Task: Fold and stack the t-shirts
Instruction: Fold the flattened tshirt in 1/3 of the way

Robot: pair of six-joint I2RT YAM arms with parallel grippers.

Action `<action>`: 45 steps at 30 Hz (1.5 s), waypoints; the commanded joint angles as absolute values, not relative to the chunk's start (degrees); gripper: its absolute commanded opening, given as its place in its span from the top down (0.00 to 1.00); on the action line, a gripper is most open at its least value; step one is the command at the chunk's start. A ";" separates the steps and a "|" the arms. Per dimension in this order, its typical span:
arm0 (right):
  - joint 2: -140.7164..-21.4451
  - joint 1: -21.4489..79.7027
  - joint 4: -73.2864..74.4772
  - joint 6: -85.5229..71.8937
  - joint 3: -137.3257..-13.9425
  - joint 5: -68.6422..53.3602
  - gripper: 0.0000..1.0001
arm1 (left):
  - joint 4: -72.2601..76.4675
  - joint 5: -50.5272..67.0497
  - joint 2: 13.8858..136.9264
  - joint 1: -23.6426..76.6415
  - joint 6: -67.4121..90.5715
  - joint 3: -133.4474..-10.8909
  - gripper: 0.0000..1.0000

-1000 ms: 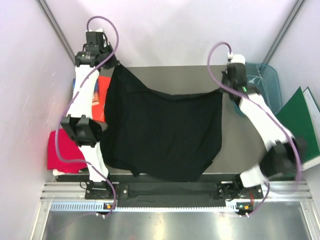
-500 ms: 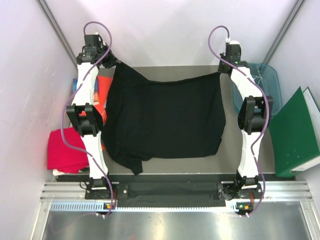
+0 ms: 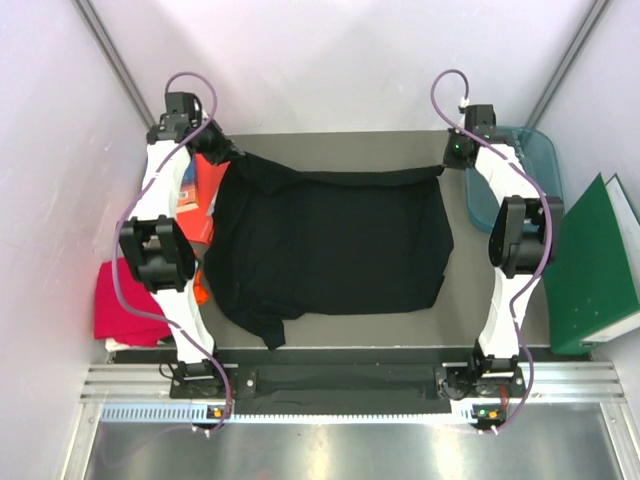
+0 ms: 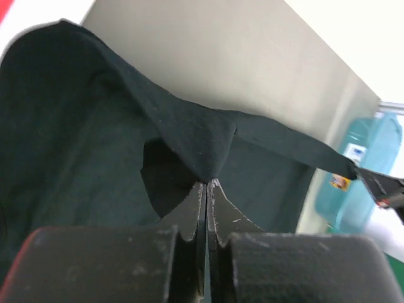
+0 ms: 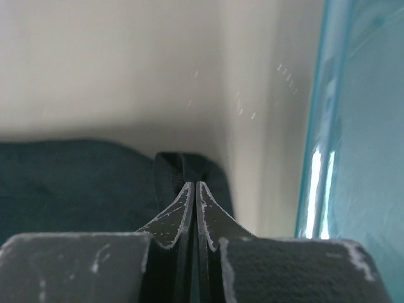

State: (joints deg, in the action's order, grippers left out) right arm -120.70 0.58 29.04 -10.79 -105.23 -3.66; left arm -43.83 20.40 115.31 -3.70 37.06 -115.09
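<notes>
Slippage is threatening: left pincer [image 4: 206,184] and right pincer [image 5: 192,186] are clenching thin pinches of black shirt [image 3: 330,250], slack between them.

Bright, even light; wrist views' foregrounds blurred.

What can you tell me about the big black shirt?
The black shirt is soft, plain dark cloth, spread wide over the table. The left gripper and the right gripper each pinch one far corner, and that edge sags loosely between them. The rest lies mostly flat, with a rumpled bit sticking out at the near left.
</notes>
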 commanded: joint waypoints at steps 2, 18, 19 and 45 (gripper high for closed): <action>-115.49 0.44 33.31 -11.51 -103.01 -7.47 1.00 | -46.75 25.30 105.22 -5.97 40.34 -114.78 1.00; -120.32 1.67 42.54 -10.02 -98.71 -5.89 1.00 | -63.01 27.34 96.42 -8.00 34.45 -101.96 1.00; -119.97 1.84 42.54 -10.02 -98.18 -5.63 1.00 | -63.54 27.25 96.07 -8.09 33.93 -101.61 1.00; -112.33 6.41 47.20 -8.09 -92.81 2.29 0.00 | -74.62 19.51 87.20 -8.09 29.62 -78.24 1.00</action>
